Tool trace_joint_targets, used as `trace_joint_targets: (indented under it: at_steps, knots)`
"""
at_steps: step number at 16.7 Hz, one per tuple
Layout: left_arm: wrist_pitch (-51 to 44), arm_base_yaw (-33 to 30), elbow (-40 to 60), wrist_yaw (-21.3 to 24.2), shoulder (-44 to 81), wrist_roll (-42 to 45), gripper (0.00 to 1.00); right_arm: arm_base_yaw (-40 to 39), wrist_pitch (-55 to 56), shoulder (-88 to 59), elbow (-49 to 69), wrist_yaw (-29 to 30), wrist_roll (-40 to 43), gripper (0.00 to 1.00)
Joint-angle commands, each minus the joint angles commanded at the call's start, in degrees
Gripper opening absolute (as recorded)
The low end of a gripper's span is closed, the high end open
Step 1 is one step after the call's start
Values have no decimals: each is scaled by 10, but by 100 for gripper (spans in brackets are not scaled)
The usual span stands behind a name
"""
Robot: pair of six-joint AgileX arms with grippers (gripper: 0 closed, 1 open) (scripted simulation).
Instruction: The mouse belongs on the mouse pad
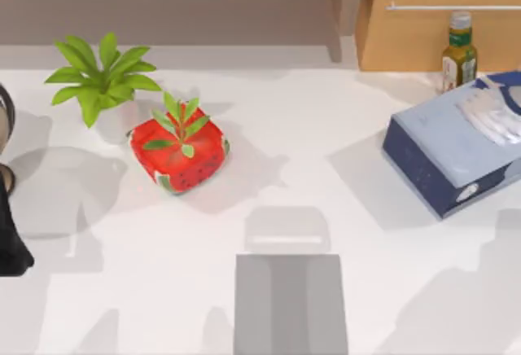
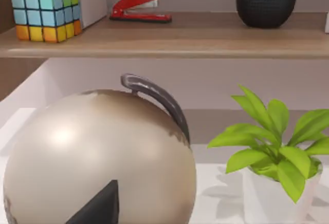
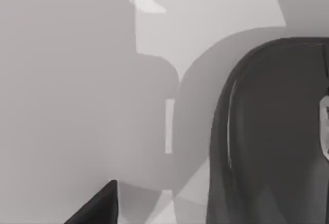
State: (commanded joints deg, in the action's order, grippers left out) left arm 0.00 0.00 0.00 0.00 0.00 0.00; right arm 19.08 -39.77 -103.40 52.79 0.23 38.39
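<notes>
mouse: dark glossy rounded mouse (image 3: 272, 131) close under the right wrist camera, cut off at frame edge
pad: grey rectangular mouse pad (image 1: 291, 302) at table's near edge, partly cropped
left arm: black piece (image 1: 12, 241) at table's left edge

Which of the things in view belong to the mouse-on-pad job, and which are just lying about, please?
For the job:
grey mouse pad; dark rounded object, probably the mouse.

Lying about:
potted plant; strawberry pot; tissue box; bottle; globe; puzzle cube; stapler; black speaker.
</notes>
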Motion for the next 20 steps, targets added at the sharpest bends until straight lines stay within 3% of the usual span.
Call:
trace_joint_targets:
  at_steps: [6, 19, 20]
  knots:
    - [0, 0, 0, 0, 0, 0, 100, -7, 13, -11, 3, -1, -7, 100]
    - [0, 0, 0, 0, 0, 0, 100, -7, 13, -11, 3, -1, -7, 2]
    - [0, 0, 0, 0, 0, 0, 100, -7, 13, -11, 3, -1, -7, 0]
